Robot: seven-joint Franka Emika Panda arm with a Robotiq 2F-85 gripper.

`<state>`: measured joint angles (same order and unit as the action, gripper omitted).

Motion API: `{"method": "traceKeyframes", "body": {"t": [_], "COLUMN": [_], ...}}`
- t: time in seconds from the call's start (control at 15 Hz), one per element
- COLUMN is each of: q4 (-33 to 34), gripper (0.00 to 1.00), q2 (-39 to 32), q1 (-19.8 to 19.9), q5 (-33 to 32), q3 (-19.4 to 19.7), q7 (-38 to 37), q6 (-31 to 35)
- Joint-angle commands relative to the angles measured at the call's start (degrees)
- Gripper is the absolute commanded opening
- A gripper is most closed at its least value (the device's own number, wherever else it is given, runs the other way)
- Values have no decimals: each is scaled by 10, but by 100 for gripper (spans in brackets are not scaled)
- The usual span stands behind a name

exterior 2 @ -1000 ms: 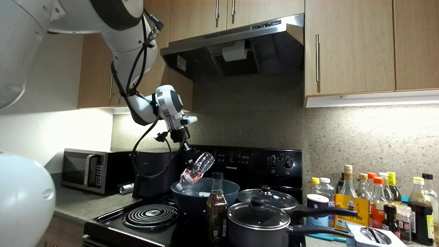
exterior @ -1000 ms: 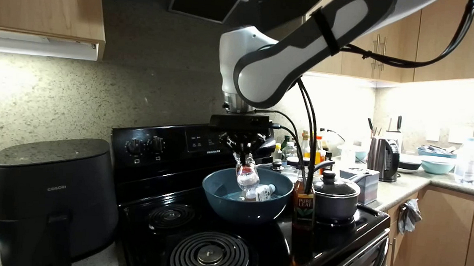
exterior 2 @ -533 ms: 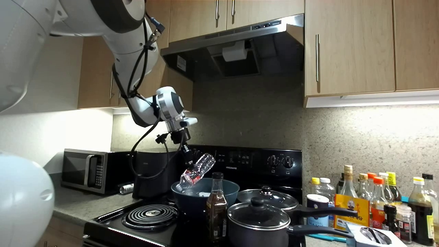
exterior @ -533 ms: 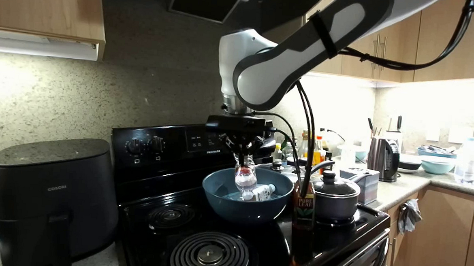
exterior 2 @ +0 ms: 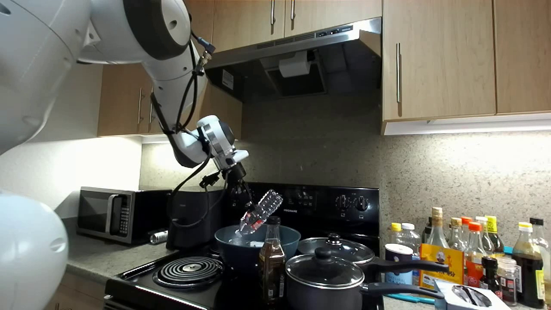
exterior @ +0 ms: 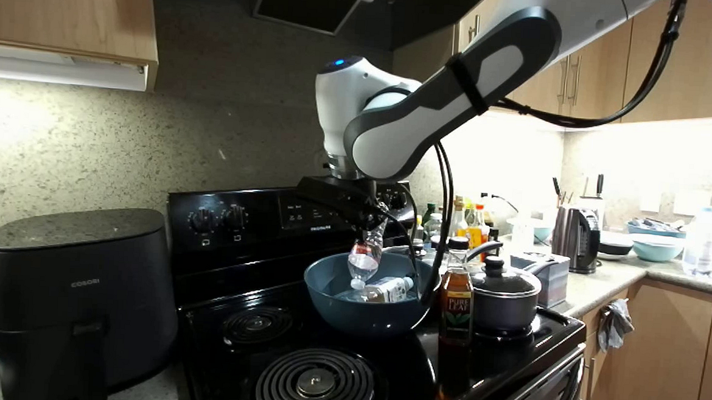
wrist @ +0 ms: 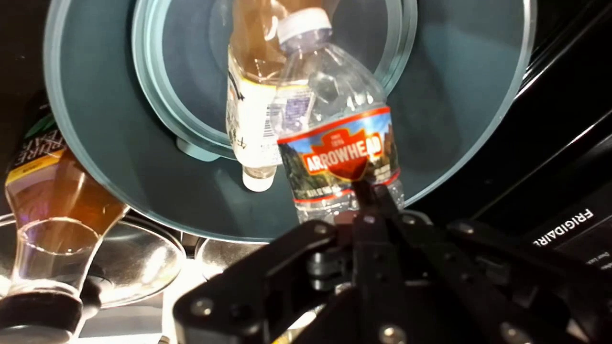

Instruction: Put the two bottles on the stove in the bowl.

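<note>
My gripper (wrist: 370, 188) is shut on a clear water bottle with a red Arrowhead label (wrist: 334, 155), pinching it near its lower half. The bottle is tilted, cap down, over the blue-grey bowl (wrist: 107, 124), and its cap end is at or inside the rim. In both exterior views the held bottle (exterior: 365, 258) (exterior 2: 263, 210) hangs below my gripper (exterior: 371, 226) (exterior 2: 252, 206), over the bowl (exterior: 350, 314) (exterior 2: 239, 256). A second bottle with a white label (wrist: 253, 124) lies inside the bowl, partly behind the held one; it also shows in an exterior view (exterior: 395, 289).
A Pure Leaf tea bottle (exterior: 457, 306) stands on the stove (exterior: 407, 385) right beside the bowl. A lidded pot (exterior 2: 325, 280) and a lidded pan (exterior 2: 338, 249) with long handles stand close by. The air fryer (exterior: 82, 307) is beside the stove. A range hood (exterior 2: 297, 60) hangs above.
My hand has moved level and my wrist has tilted, shifting left in one exterior view and right in another. The held bottle has swung with it and stays gripped. The bowl has not moved.
</note>
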<state>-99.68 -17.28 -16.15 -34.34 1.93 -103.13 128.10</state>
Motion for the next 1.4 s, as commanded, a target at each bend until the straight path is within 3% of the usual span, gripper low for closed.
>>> {"method": "traceKeyframes", "body": {"t": [0.0,0.13,0.8,1.2,1.27,1.33], "q4": [19,25,28,-12,28,26], "gripper": [26,32,97,100,100,100], "q2": [-23,-28,-30,26,-16,-8], "q1": [-1,-2,-5,-2,0,0], "q5": [-19,-23,-24,-25,-14,-14], "q3": [-4,-3,-4,-24,-20,-25], "q7": [-27,-27,-22,54,25,36], "q6": [-29,-36,-53,-41,-48,-48]}}
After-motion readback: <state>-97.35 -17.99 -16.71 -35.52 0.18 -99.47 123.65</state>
